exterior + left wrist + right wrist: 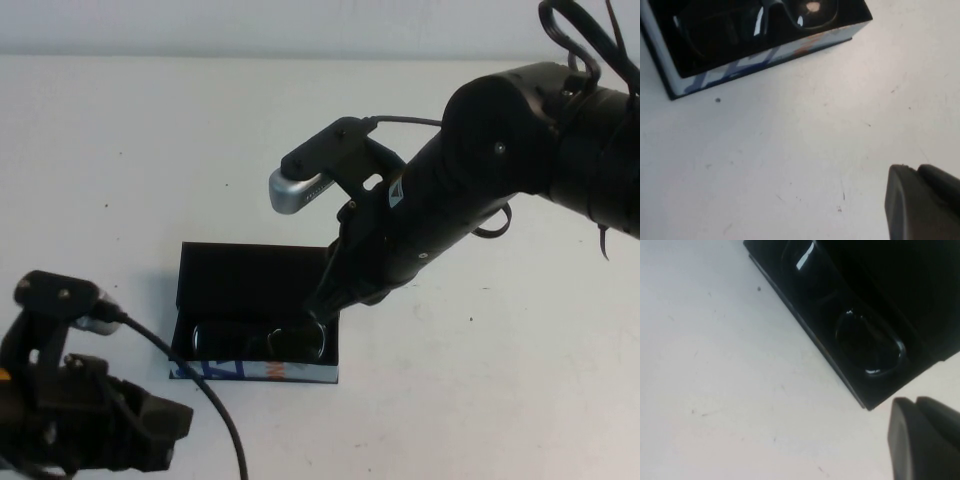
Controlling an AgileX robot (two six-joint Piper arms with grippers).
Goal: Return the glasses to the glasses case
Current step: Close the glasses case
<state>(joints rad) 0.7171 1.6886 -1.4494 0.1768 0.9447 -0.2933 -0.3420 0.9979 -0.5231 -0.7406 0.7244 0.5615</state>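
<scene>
From above, the right gripper (pixel 322 308) reaches down over the open glasses case (pixel 255 318) on the white table (pixel 120 150); the glasses (pixel 262 343) lie inside. Left gripper (pixel 165 425) moves near the case's front. Both wrist views show closed jaws.

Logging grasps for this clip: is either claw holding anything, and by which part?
Nothing appears held. The dark plastic-framed glasses lie inside the open black rectangular case. The right claw is at its right end, the left claw low near the front.

Dark glasses (pixel 262 343) apparently lie inside the open black case (pixel 250 275)
</scene>
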